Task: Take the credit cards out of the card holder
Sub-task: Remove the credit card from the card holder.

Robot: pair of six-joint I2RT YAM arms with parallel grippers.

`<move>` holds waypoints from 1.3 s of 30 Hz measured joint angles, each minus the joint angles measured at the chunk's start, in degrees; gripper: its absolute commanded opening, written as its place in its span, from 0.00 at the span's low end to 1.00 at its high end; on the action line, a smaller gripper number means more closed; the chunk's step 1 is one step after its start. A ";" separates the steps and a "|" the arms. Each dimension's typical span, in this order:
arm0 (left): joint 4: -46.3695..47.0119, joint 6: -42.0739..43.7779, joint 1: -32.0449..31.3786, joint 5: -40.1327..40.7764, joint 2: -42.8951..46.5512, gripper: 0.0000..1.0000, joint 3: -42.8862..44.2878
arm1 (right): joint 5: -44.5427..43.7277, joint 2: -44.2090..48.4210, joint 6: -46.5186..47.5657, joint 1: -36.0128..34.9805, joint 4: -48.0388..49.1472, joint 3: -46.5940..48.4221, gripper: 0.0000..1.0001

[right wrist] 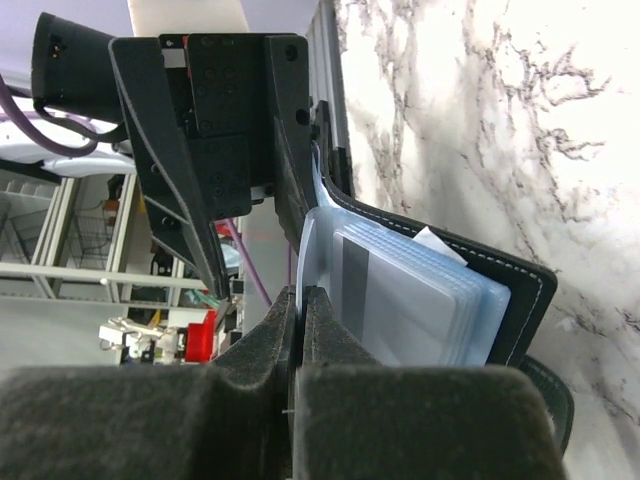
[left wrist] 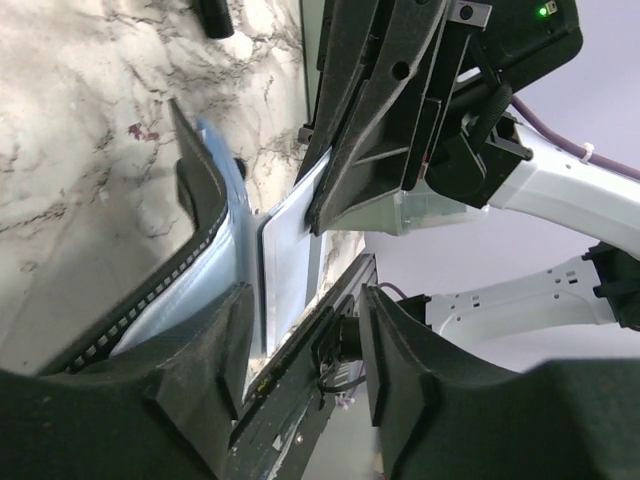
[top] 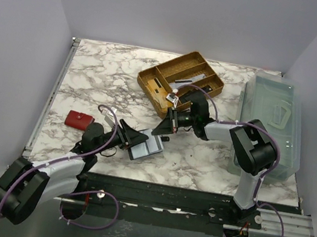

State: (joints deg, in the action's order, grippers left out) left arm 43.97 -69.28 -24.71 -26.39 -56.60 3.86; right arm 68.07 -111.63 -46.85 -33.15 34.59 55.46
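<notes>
Right pincer (right wrist: pixel 300 295) fully closed, pinching the edge of one clear plastic sleeve of the open card holder (right wrist: pixel 525 300). Holder is black with a light-stitched edge. It is held open above the marble table (top: pixel 92 76), near the front edge between the two arms. The credit cards (right wrist: pixel 420 300) sit stacked inside it.

Left pincer (left wrist: pixel 308 300) about half spread, fingers apart on either side of the holder's raised side. One finger lies against the holder; no clamp visible.

Also on the table: red pouch (top: pixel 78 119) to the left, wooden compartment tray (top: pixel 152 84) further back, clear plastic bin (top: pixel 276 145) on the right.
</notes>
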 measured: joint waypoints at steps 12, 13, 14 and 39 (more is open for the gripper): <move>4.90 0.24 0.00 -1.75 -4.96 0.41 1.29 | 2.45 0.00 -4.83 0.26 6.10 -0.57 0.00; 5.31 0.26 0.00 -1.84 -5.31 0.40 1.33 | 2.54 0.00 -5.09 0.26 6.36 -0.57 0.00; 5.62 0.24 0.00 -1.90 -5.53 0.40 1.36 | 2.62 0.00 -5.29 0.26 6.60 -0.59 0.00; 13.31 -0.22 -1.36 -2.34 -12.41 0.18 2.45 | 4.50 0.02 -8.92 1.62 9.88 -1.20 0.00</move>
State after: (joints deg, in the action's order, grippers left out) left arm 57.28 -69.49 -26.06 -28.73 -69.01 6.31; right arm 72.58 -111.61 -55.77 -31.53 44.47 54.26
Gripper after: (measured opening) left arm 0.211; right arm 0.011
